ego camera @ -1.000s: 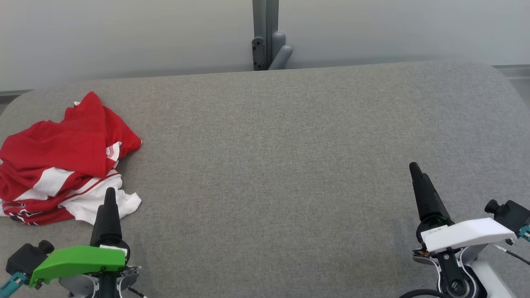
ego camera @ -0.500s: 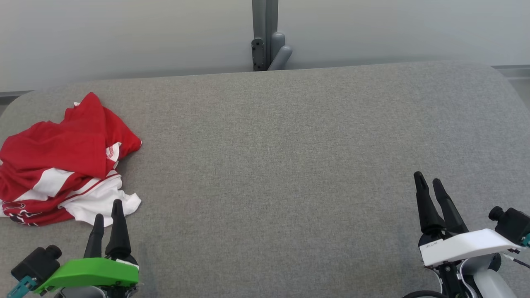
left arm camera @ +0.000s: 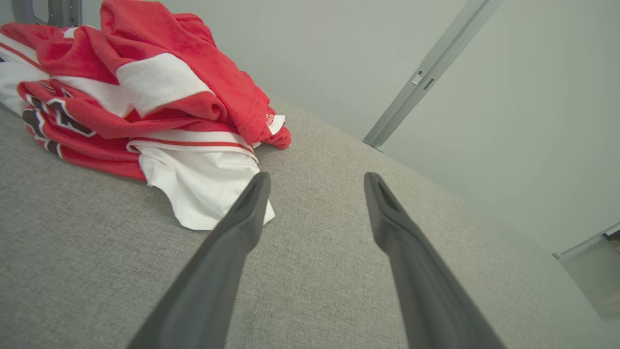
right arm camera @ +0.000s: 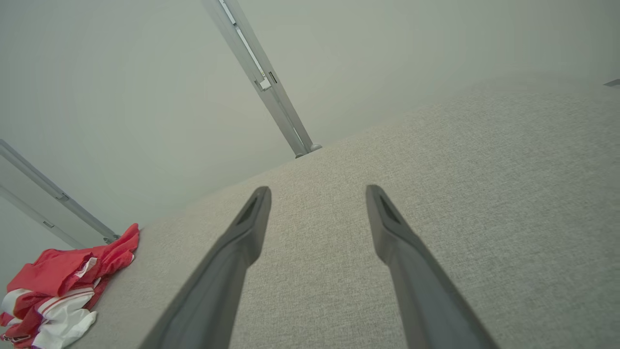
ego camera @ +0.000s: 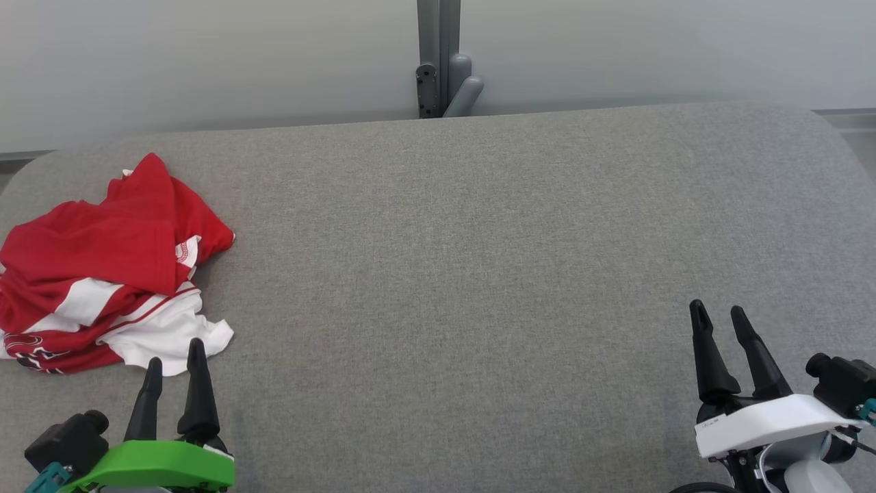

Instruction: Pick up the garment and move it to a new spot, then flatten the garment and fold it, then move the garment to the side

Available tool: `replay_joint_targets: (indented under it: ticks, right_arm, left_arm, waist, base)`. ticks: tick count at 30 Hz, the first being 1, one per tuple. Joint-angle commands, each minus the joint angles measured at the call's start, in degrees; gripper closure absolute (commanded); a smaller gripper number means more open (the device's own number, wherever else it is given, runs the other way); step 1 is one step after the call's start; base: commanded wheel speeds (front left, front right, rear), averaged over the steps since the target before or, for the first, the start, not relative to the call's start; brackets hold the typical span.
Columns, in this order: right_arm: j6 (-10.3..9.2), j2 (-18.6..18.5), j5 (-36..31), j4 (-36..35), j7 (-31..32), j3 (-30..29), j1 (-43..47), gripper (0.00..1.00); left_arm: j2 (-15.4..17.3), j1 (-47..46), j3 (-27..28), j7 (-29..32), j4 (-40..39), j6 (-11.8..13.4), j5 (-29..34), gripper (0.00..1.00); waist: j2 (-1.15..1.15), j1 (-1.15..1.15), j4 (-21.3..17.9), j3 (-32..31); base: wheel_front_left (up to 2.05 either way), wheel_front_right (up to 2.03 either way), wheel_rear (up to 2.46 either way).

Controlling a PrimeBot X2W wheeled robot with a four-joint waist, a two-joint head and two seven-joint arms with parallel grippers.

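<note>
Worktop [ego camera: 479,274]: grey fabric cover, rounded far corners. Near edge: left gripper [ego camera: 175,352] by the near-left corner, fingers spread, holding nothing; right gripper [ego camera: 717,308] by the near-right corner, likewise spread and empty. Further back along the left edge: garment [ego camera: 102,260], red and white, crumpled in a heap, its white part just ahead of the left gripper's tips and well apart from the right gripper, so the left arm is judged nearer for the pick-up; past the far edge, a grey post [ego camera: 438,61] against a pale wall [ego camera: 205,68].
</note>
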Motion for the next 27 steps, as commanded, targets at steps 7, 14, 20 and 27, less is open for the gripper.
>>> replay_joint_targets:
  ticks: [7,14,20,27]
  right_arm:
    - [0.03,0.72,-7.66,-1.09,-0.47,-2.05,0.99,0.0]
    - [0.03,1.32,-12.39,-0.97,-0.6,-3.13,1.83,0.0]
    - [0.03,1.96,-16.78,-0.69,-0.76,-4.24,2.19,0.0]
    - [0.03,2.74,-21.71,-0.9,-0.88,-5.33,2.97,0.0]
  left_arm:
    - [1.38,0.79,-0.74,-1.46,-0.73,-0.52,5.63,0.0]
    - [1.92,1.65,-1.46,-2.4,-0.67,-0.71,9.28,0.0]
    - [2.53,2.47,-2.36,-3.25,-0.46,-0.95,12.49,0.0]
    - [3.02,3.38,-2.32,-4.18,-0.36,-1.12,16.09,0.0]
  waist:
    - [0.0,0.0,-0.02,-0.07]
    - [0.0,0.0,0.03,-0.33]
    - [0.0,0.0,0.11,-0.61]
    - [0.0,0.0,0.35,-0.75]
  base:
    - [0.0,0.0,0.0]
    - [0.0,0.0,0.0]
    - [0.0,0.0,0.0]
    - [0.0,0.0,0.0]
